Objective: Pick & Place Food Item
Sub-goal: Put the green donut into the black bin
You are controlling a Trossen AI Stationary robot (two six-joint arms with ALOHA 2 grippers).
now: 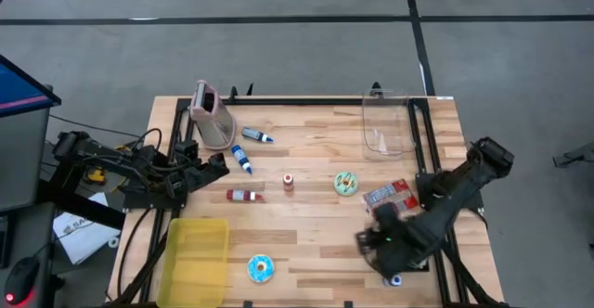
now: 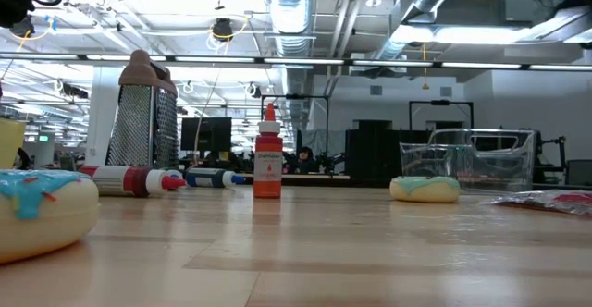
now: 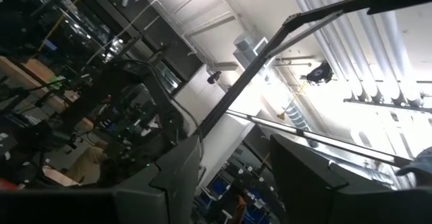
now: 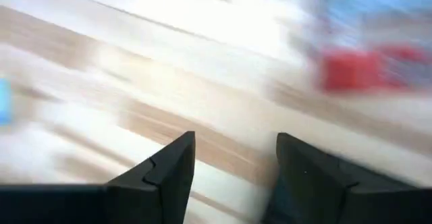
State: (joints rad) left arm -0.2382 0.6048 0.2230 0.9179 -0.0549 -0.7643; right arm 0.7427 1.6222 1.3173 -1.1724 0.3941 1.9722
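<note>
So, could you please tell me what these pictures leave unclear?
- Red packet, right wrist view: motion blur hides its label.
- Right gripper: empty, but the table beneath is smeared.
- Left gripper, left wrist view: faces the ceiling, no table shown.
- Bottle label, low view: too small.

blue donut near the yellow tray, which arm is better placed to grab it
Right, probably. The right gripper hangs open over the table's near side, closer to the blue donut. The left gripper sits farther back, angled upward.

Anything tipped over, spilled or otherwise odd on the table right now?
No spill shows. The red-capped white bottle and the two blue-capped white bottles lie on their sides, while the small orange bottle stands upright. The metal box grater also stands upright.
</note>
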